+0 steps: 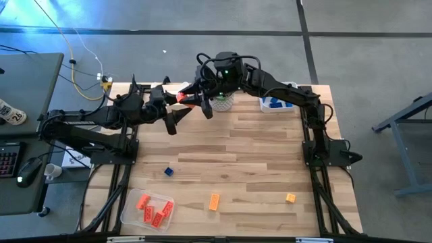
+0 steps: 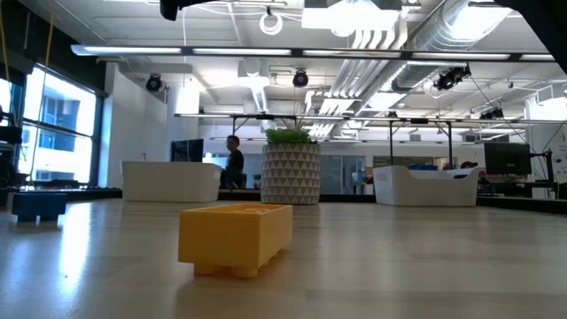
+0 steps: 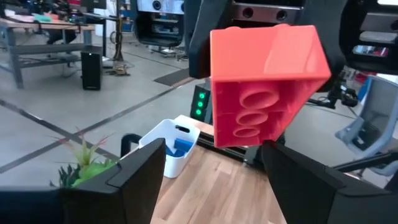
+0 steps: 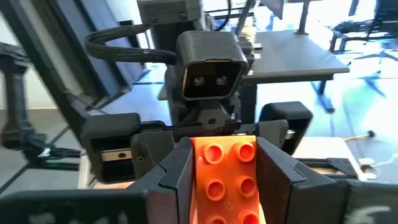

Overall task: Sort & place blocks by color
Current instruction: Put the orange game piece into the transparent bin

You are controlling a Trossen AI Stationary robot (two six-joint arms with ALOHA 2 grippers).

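Hanging above the table's far edge, a red-orange block [image 4: 225, 176] sat clamped between the right gripper [image 1: 200, 102]'s two fingers, studs facing that arm's wrist camera. The left gripper [image 1: 177, 111] faced it just beside, fingers [image 3: 124, 180] spread wide below the brick and not touching it. Behind them stood a potted plant [image 2: 291, 172] and a white tray [image 1: 278, 104] with blue blocks. Nearer the front lay a small blue block [image 1: 169, 172], two yellow-orange blocks [image 1: 214, 201], and a clear tray [image 1: 128, 214] holding red-orange blocks [image 1: 154, 210].
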